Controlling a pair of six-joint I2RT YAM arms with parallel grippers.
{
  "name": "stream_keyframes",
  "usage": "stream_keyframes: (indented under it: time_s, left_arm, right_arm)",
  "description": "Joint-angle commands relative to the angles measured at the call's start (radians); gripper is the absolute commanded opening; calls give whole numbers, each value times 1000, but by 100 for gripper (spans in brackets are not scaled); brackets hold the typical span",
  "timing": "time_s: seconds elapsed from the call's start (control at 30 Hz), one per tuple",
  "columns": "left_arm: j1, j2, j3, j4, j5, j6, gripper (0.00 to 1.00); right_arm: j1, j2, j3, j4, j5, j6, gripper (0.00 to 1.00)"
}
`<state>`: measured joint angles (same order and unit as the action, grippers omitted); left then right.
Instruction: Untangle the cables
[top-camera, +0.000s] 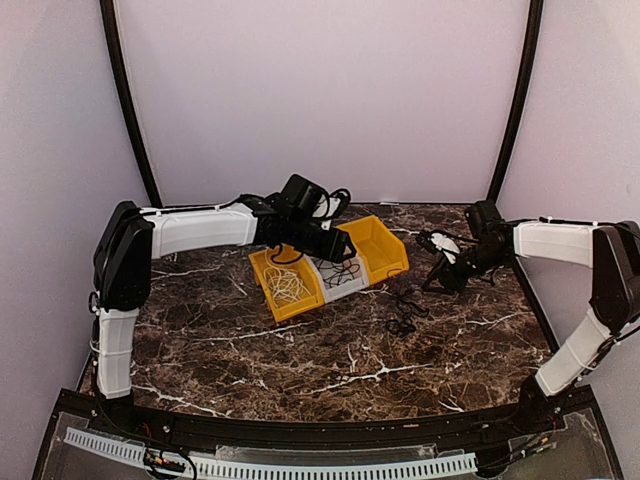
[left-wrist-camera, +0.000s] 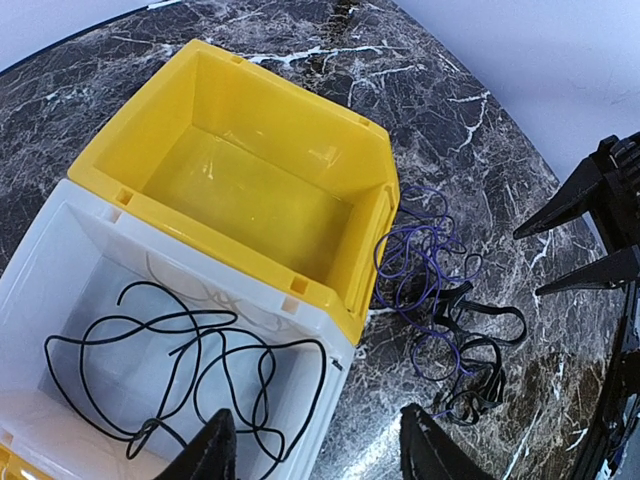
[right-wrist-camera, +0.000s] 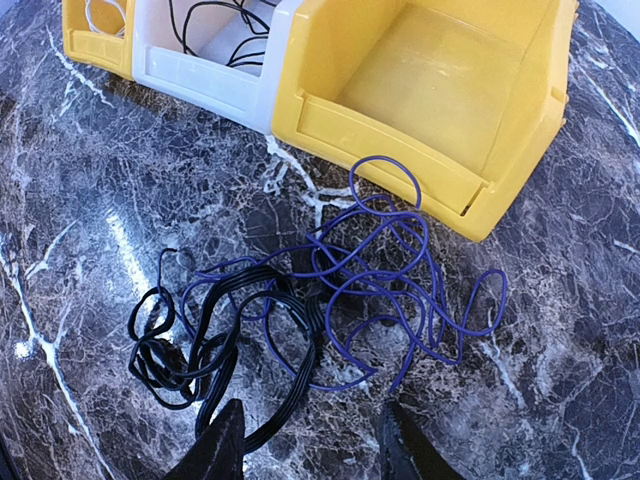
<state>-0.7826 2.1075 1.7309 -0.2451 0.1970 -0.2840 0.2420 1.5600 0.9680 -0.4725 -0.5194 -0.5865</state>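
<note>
A thin white cable (top-camera: 287, 287) lies coiled in the left yellow bin (top-camera: 272, 300). A thin black cable (left-wrist-camera: 180, 360) lies looped in the white middle bin (left-wrist-camera: 60, 230). On the table to the right of the bins a purple cable (right-wrist-camera: 400, 270) is tangled with a black flat cable (right-wrist-camera: 230, 330); the tangle also shows in the top view (top-camera: 403, 308). My left gripper (left-wrist-camera: 320, 455) is open and empty above the white bin's right edge. My right gripper (right-wrist-camera: 310, 445) is open and empty, above the table at the right side of the tangle.
The right yellow bin (right-wrist-camera: 380, 130) has nothing in it and stands right behind the tangle. The three bins sit in a row at the middle back of the marble table (top-camera: 300, 350). My right gripper's fingers (left-wrist-camera: 570, 205) show in the left wrist view.
</note>
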Motion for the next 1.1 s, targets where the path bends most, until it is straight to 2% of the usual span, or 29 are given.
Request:
stream_keyframes:
  time_s: [0.0,0.27,0.33,0.5,0.63,0.77,0.9,0.97,1.0,1.07]
  left_arm:
    - [5,20,29,-38,50,7,54]
    - [6,104,96,-65,95,37,44]
    - [6,121,109,-67,96,40,38]
    - [8,139,136,-76,48,43,10]
    - [24,142,142,-72,-15,32,0]
    - [47,160,156,-90,-60,11,0]
    - [51,163,183,-107,-28,12,2]
    - [51,158,210,-123,7,9,14]
    - [46,149,222,-129,17,11,23]
    - [36,120,226,-124,9,23,34]
  right_arm:
    - [-1,5,-3,-1,-11,-5,43]
    - [-1,-1,-3,-3,-9,-2,43]
    - [-1,2,-3,-3,-8,-1,43]
    - [-1,-1,-3,-2,-6,-1,43]
    - [-2,1,-4,-2,-5,-1,43]
    - [-2,1,-2,-6,-6,-4,43]
    - [-2,-3,9,-42,6,-41,43]
    - [-2,-18,22,-101,-4,-101,43]
    - [-2,-32,22,-134,-22,-132,43]
    - [-1,-70,9,-170,-43,-193,44]
